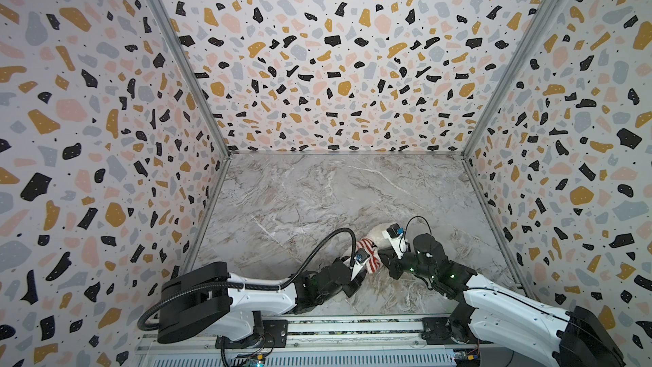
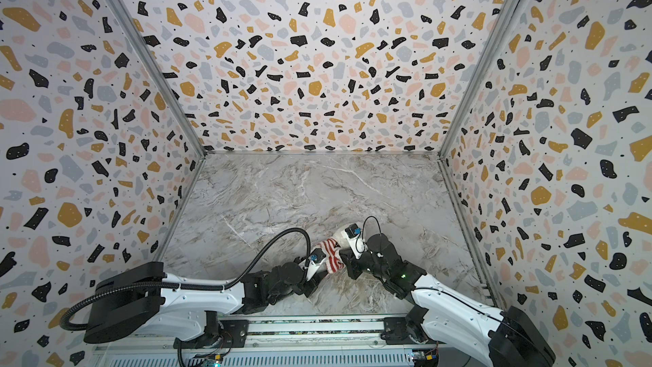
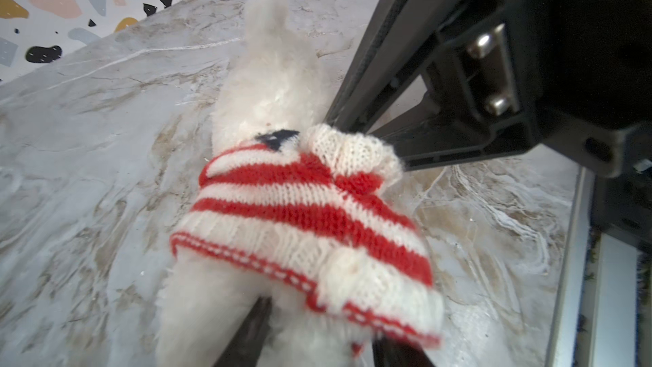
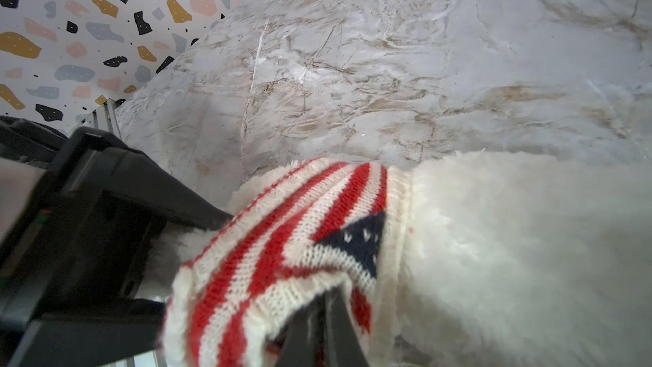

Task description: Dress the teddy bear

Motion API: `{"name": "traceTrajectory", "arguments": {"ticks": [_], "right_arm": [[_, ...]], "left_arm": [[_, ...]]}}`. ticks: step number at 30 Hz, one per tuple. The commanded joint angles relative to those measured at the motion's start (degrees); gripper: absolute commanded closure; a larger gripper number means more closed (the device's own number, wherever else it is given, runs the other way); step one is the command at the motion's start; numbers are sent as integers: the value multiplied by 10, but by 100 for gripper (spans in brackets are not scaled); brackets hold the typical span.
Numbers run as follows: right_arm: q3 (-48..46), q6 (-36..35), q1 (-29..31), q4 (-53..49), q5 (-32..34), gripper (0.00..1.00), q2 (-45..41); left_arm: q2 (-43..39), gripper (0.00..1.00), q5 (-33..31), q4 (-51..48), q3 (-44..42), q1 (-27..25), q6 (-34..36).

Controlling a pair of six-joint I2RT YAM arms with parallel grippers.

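The right gripper (image 4: pixel 319 326) pinches its fingers together on the striped sweater (image 4: pixel 268 270). The left gripper (image 3: pixel 321 323) has its fingers apart, with white fur between them. The teddy bear (image 1: pixel 376 232), wearing the sweater, lies on the table (image 1: pixel 317 199) near the front, between both arms.

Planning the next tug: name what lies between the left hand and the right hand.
The striped sweater on the teddy bear fills the stretch between the left hand and the right hand, seen in both top views.
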Motion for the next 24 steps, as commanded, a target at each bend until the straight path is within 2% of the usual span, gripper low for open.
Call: {"name": "traceTrajectory", "arguments": {"ticks": [1,7,12,18,24], "right_arm": [[-11,26,11,10,6,91,3],[-27,41,14,20,22,91,6],[-41,52,14,21,33,90,-15],[-48,56,26,44,28,90,1],[-54,59,32,69,29,90,22]], "left_arm": [[-14,49,64,-15,-20,-2,-47],[-85,48,91,2,-55,1,-150],[-142,51,90,-3,-71,27,-231],[-89,62,56,-99,-19,41,-243],[-62,69,87,6,-43,96,-249]]}}
